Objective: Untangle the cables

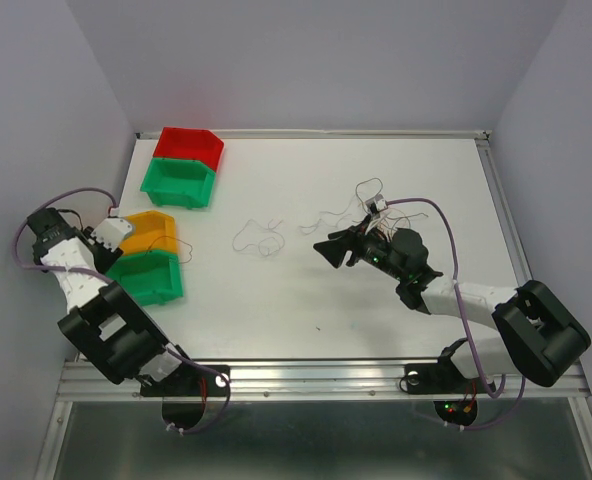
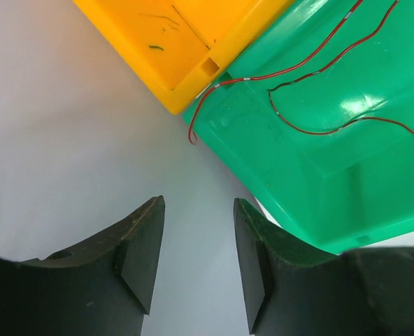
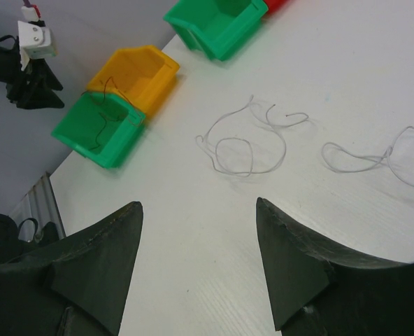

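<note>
**Sorting step.** Left gripper (image 2: 196, 259), jaws parted and empty, hung beside the green bin (image 2: 333, 182) holding a red wire (image 2: 319, 66). Right gripper (image 3: 196, 259), jaws wide and empty, faced whitish wires (image 3: 242, 143) loose on the table (image 3: 347, 84); next, presumably, staying still while the left gripper works.

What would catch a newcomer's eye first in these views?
The bright bins along the left side of the table: a red bin and green bin at the back, a yellow bin and second green bin nearer. A thin red wire lies in that nearer bin, close to the open left gripper. Loose pale wires curl mid-table, just ahead of the open right gripper.
</note>
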`<state>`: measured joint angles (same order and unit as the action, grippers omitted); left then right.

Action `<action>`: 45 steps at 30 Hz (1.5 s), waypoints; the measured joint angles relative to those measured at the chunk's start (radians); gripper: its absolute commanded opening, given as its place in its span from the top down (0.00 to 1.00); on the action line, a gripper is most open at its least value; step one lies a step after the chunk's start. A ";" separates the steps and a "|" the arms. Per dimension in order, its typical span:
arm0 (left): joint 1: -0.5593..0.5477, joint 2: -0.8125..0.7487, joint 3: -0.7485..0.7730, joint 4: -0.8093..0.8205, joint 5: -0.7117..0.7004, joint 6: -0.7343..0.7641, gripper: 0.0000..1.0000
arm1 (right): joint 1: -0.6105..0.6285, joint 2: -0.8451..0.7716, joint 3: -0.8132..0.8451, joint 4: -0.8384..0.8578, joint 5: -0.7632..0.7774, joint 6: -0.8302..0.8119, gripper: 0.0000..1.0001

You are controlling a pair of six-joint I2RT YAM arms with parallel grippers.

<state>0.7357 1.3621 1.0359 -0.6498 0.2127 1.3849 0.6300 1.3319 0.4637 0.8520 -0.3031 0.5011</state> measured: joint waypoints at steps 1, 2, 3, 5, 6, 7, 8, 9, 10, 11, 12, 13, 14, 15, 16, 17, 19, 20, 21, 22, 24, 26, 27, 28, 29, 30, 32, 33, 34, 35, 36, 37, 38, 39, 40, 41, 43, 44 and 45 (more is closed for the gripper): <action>0.001 0.013 0.013 -0.006 -0.001 0.016 0.41 | 0.000 0.000 0.000 0.000 0.000 0.000 0.29; 0.001 0.023 0.022 -0.010 -0.001 0.025 0.39 | 0.000 0.000 0.000 0.000 0.000 0.000 0.29; 0.001 0.035 0.034 -0.011 -0.001 0.037 0.39 | 0.000 0.000 0.000 0.000 0.000 0.000 0.29; 0.002 0.057 0.056 -0.018 0.000 0.058 0.38 | 0.000 0.000 0.000 0.000 0.000 0.000 0.29; 0.002 0.070 0.068 -0.021 0.000 0.069 0.38 | 0.000 0.000 0.000 0.000 0.000 0.000 0.29; 0.004 0.084 0.080 -0.023 0.001 0.079 0.39 | 0.000 0.000 0.000 0.000 -0.001 0.000 0.29; 0.004 0.097 0.090 -0.027 0.002 0.090 0.38 | 0.000 0.000 0.000 0.000 -0.001 0.000 0.29; 0.005 0.109 0.100 -0.032 0.002 0.099 0.38 | 0.000 0.000 0.000 0.000 0.000 0.000 0.29; 0.006 0.124 0.109 -0.036 0.002 0.108 0.38 | 0.000 0.000 0.000 0.000 0.000 0.000 0.29; 0.006 0.137 0.120 -0.043 0.003 0.120 0.38 | 0.000 0.001 0.000 0.000 -0.001 0.000 0.29; 0.006 0.155 0.129 -0.050 0.004 0.138 0.38 | 0.000 0.002 0.000 0.000 -0.001 0.000 0.29; 0.006 0.167 0.135 -0.058 0.005 0.151 0.38 | 0.000 0.002 0.000 0.000 -0.001 0.000 0.29; 0.006 0.177 0.138 -0.064 0.005 0.163 0.38 | 0.000 0.003 0.000 0.000 -0.001 0.000 0.29; 0.006 0.189 0.138 -0.075 0.004 0.179 0.38 | 0.000 0.003 0.000 0.000 -0.001 0.000 0.29; 0.006 0.195 0.138 -0.082 0.004 0.189 0.38 | 0.000 0.003 0.000 0.000 -0.001 0.000 0.29; 0.006 0.205 0.138 -0.094 0.004 0.202 0.38 | 0.000 0.003 0.000 0.000 -0.001 0.000 0.29; 0.006 0.215 0.138 -0.105 0.003 0.217 0.39 | 0.000 0.003 0.000 0.000 -0.001 0.000 0.29; 0.006 0.219 0.138 -0.111 0.004 0.227 0.39 | 0.000 0.003 0.000 0.000 -0.001 0.000 0.29; 0.006 0.222 0.138 -0.116 0.004 0.233 0.40 | 0.000 0.003 0.000 0.000 -0.001 0.000 0.29; 0.006 0.225 0.139 -0.122 0.006 0.238 0.41 | 0.000 0.004 0.000 0.000 -0.001 0.000 0.29; 0.006 0.235 0.140 -0.126 0.008 0.241 0.43 | 0.000 0.004 0.000 0.000 -0.001 0.000 0.29; 0.006 0.251 0.143 -0.122 0.009 0.239 0.44 | 0.000 0.004 0.000 0.000 -0.001 0.000 0.29; 0.006 0.264 0.145 -0.116 0.009 0.237 0.45 | 0.000 0.004 0.001 0.000 -0.001 0.000 0.29; 0.006 0.275 0.145 -0.113 0.008 0.235 0.45 | 0.000 0.004 0.001 0.000 -0.001 0.000 0.29; 0.006 0.290 0.145 -0.107 0.008 0.233 0.45 | 0.000 0.004 0.001 0.000 -0.001 0.000 0.29; 0.006 0.303 0.145 -0.103 0.008 0.232 0.46 | 0.000 0.004 0.001 0.000 -0.001 0.000 0.29; 0.005 0.323 0.145 -0.099 0.010 0.231 0.46 | 0.000 0.004 0.001 0.000 -0.001 0.000 0.29; 0.005 0.332 0.145 -0.097 0.013 0.230 0.47 | 0.000 0.004 0.001 0.000 -0.001 0.000 0.29; 0.005 0.341 0.145 -0.092 0.019 0.230 0.48 | 0.000 0.004 0.001 0.000 -0.001 0.000 0.29; 0.005 0.344 0.145 -0.089 0.023 0.230 0.50 | 0.000 0.004 0.001 0.000 -0.001 0.000 0.29; 0.004 0.349 0.146 -0.085 0.029 0.229 0.53 | 0.000 0.004 0.001 0.000 -0.001 0.000 0.29; 0.004 0.351 0.149 -0.086 0.036 0.229 0.54 | 0.000 0.004 0.001 0.000 -0.001 0.000 0.29; 0.004 0.356 0.155 -0.085 0.052 0.229 0.58 | 0.000 0.004 0.001 0.000 -0.001 0.000 0.29; 0.004 0.358 0.159 -0.083 0.064 0.228 0.63 | 0.000 0.004 0.001 0.000 -0.001 0.000 0.29; 0.003 0.358 0.161 -0.082 0.077 0.227 0.72 | 0.000 0.004 0.001 0.000 -0.001 0.000 0.29; 0.003 0.358 0.163 -0.083 0.092 0.225 0.78 | 0.000 0.004 0.001 0.000 -0.001 0.000 0.29; 0.001 0.358 0.169 -0.082 0.128 0.225 0.88 | 0.000 0.004 0.001 0.000 -0.001 0.000 0.29; 0.000 0.358 0.171 -0.080 0.138 0.225 0.94 | 0.000 0.004 0.001 0.000 -0.001 0.000 0.29; -0.001 0.358 0.171 -0.080 0.153 0.222 1.00 | 0.000 0.004 0.001 0.000 -0.001 0.000 0.29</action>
<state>0.7349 1.7203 1.2072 -0.7296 0.3656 1.6066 0.6300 1.3357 0.4648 0.8516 -0.3038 0.5007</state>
